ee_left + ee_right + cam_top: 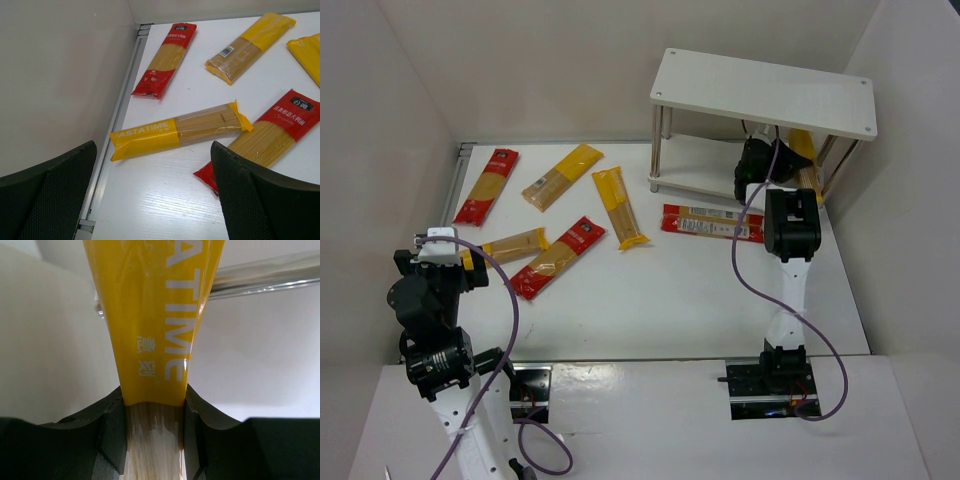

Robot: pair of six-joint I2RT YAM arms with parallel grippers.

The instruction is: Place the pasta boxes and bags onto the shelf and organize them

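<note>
The white two-tier shelf (765, 91) stands at the back right. My right gripper (772, 158) reaches under its top board and is shut on a yellow pasta pack (152, 325), whose end shows there too (802, 146). Several packs lie on the table: a red one (488, 185) at far left, a yellow one (563, 176), a yellow one (620, 207), a red one (712, 222) before the shelf, a red one (558, 257) and a yellow Pastatime pack (179, 131). My left gripper (150, 200) is open and empty, above the table near that pack.
White walls enclose the table on the left, back and right. A metal rail (117, 125) runs along the table's left edge beside my left gripper. The shelf's silver legs (658, 150) stand near the right arm. Purple cables trail from both arms.
</note>
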